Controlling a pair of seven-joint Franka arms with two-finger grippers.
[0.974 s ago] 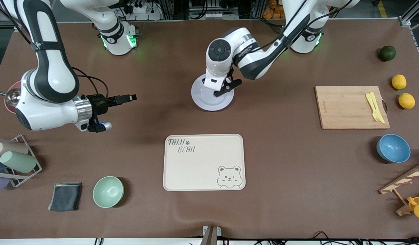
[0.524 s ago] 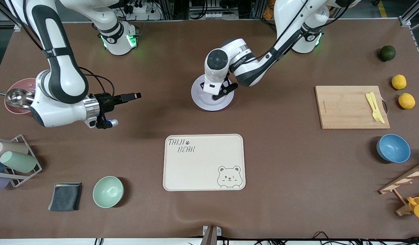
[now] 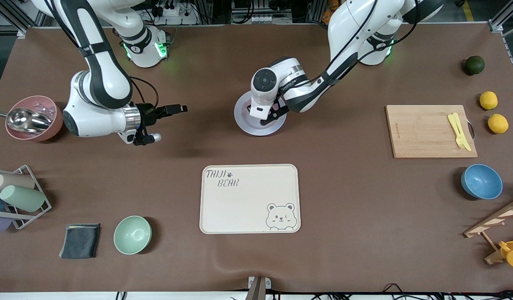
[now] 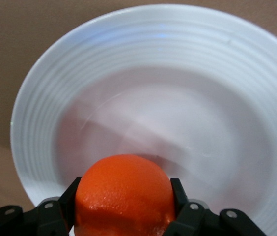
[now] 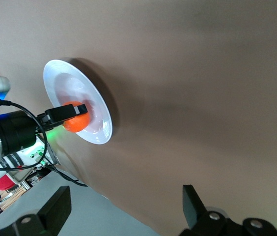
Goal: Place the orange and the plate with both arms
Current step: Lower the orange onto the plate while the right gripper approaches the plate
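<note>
Left claw (image 4: 124, 223) clamping orange (image 4: 124, 194) lower over plate (image 4: 178, 88), right claw (image 3: 179, 109) open, shifted closer

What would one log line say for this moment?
left tool: shut on orange, over plate | right tool: open, waiting

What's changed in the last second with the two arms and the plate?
The right gripper, jaws open, moved toward the plate. The left gripper stayed shut on the orange over the plate, its arm moving down. Plate and tray stayed put.
</note>
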